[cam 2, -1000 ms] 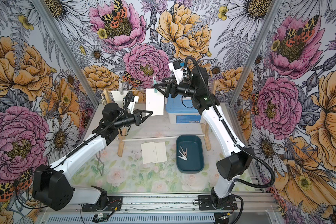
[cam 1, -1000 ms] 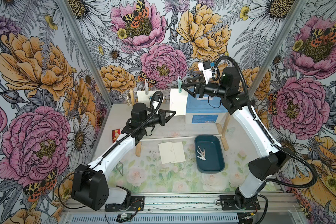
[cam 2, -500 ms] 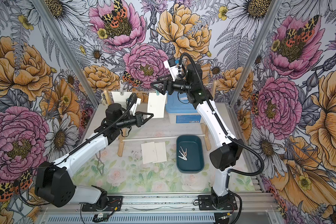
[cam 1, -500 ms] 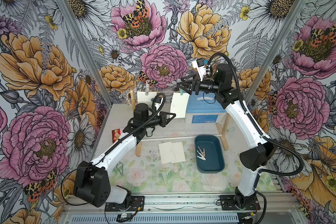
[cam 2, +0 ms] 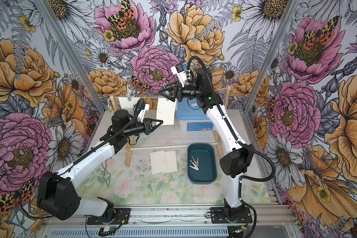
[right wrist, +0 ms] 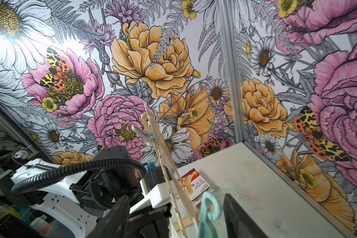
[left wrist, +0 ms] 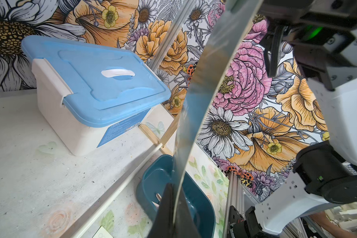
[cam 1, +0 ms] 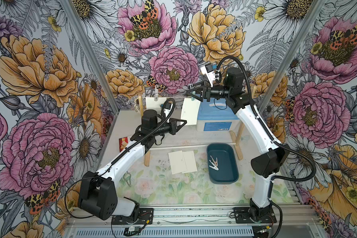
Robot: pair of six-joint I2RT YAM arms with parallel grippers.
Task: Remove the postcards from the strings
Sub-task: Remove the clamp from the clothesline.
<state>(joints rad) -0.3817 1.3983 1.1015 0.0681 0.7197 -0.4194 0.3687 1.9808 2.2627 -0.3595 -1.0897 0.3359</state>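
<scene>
One postcard [cam 1: 191,112] hangs from the string [cam 1: 171,97] at the back of the table. It is just to the left of the box with the blue lid [cam 1: 214,113]. The left gripper [cam 1: 184,123] is shut tight on its bottom corner. In the left wrist view this card shows only as a thin bent edge coming up out of the black fingers [left wrist: 165,208].

The right gripper [cam 1: 190,90] is up at the string, at the top of the same card. Its fingers stand apart, with the light green-blue clothespin [right wrist: 209,206] between them. The clothespin is right next to one finger [right wrist: 235,216], and there is a gap to the other one.

A second postcard [cam 1: 153,105] hangs on the string near a wooden post [cam 1: 140,107]. A pale clothespin [cam 1: 156,92] holds it there.

Two more postcards [cam 1: 182,161] lie flat on the table, one partly over the other. They are just beside the dark blue-green tray [cam 1: 225,175]. A few clothespins [cam 1: 213,163] lie in the tray.
</scene>
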